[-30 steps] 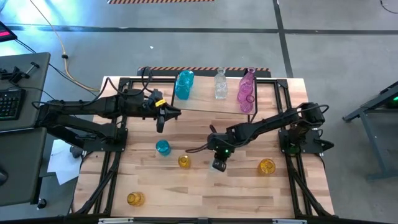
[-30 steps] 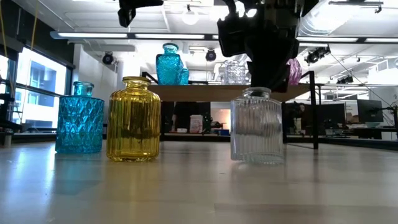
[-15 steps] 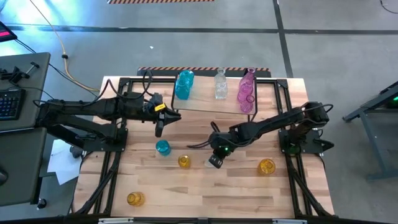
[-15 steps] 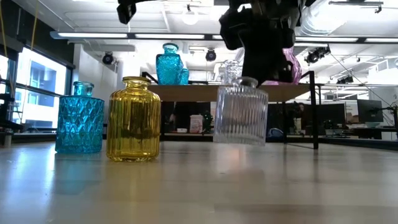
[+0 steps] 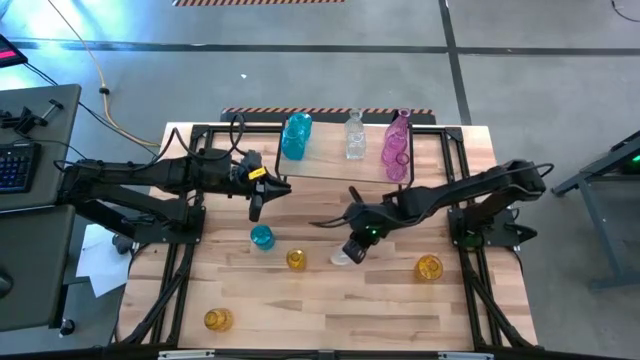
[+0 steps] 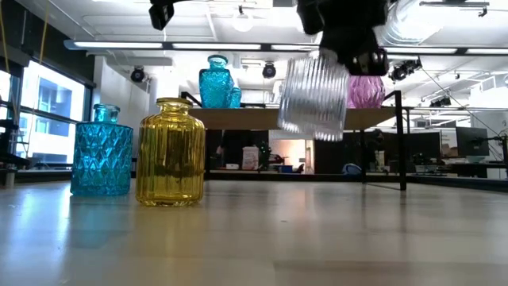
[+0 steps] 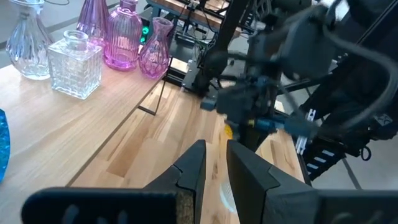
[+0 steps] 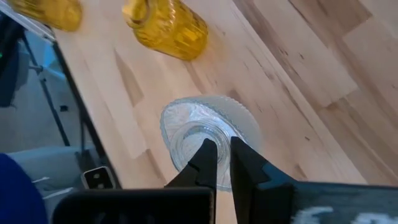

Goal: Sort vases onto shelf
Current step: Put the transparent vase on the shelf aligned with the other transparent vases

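My right gripper is shut on a clear ribbed vase, which hangs above the middle of the table. On the table stand a teal vase and three yellow vases. The shelf at the far side carries two teal vases, clear vases and pink vases. My left gripper hovers left of the shelf, open by a narrow gap and holding nothing. My right gripper pinches the rim of the clear vase's mouth between its two fingers; one finger seems to reach into the mouth and the other lies outside. The fingers slant down from above. The vase hangs below them, tilted and clear of the table.
Black frame rails run along both sides of the table. A desk with a keyboard stands beyond the left edge. Bare wood lies along the near part of the table between the yellow vases.
My right gripper has risen and rolled with the clear vase. The vase stood upright on the table a second ago; now it is lifted clear and tilted, up at the height of the shelf board in the low view.
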